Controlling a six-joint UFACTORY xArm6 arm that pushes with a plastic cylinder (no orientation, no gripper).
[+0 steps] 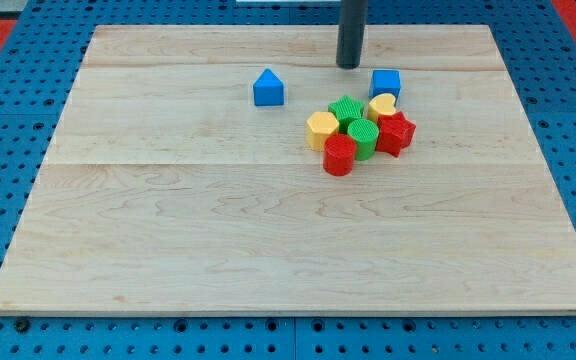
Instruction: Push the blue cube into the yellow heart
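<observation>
Rod (352, 30) cut off by the view's top edge; upper part and arm out of frame. Green star (345, 108) partly hidden behind green cylinder (362, 138). Yellow heart (382, 105) lower part covered by red star (395, 132). Whether blue cube (386, 83) touches heart: cannot tell.

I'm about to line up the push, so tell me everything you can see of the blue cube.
The blue cube is a small, solid blue block, plastic by its look, sitting flat on the wooden board toward the view's top right. Its lighter top face and darker front face show. The yellow heart lies just below it, close or touching; I cannot tell which. My tip stands apart at its upper left.
</observation>
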